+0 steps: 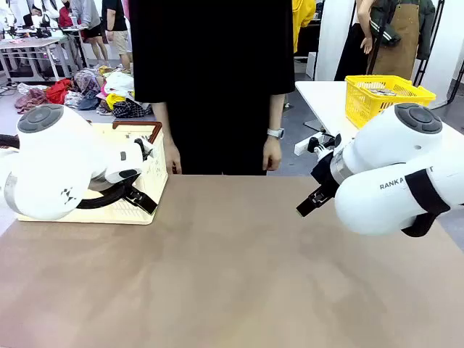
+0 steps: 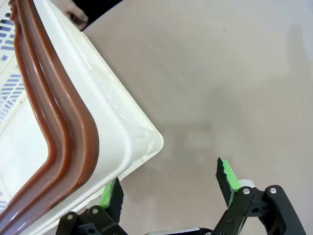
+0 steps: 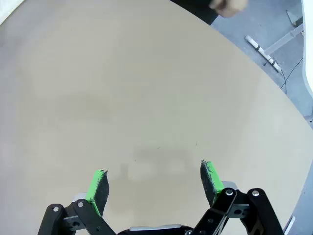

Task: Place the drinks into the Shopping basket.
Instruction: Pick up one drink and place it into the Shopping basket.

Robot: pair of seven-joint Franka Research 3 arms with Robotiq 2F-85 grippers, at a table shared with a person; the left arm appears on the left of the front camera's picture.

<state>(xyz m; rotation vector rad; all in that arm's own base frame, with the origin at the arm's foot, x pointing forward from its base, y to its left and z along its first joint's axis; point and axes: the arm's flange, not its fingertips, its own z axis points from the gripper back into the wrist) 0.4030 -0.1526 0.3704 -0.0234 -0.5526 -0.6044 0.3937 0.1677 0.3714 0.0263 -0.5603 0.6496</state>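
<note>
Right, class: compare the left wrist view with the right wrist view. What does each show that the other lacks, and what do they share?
Left wrist view: a corner of the cream-white Shopping basket with its brown rim, close beside one green pad. Right wrist view: grey floor past the table's edge, with a white stand foot and a thin cable. Both: the tan table, part of the person's hand at the top, and open jaws holding nothing.
</note>
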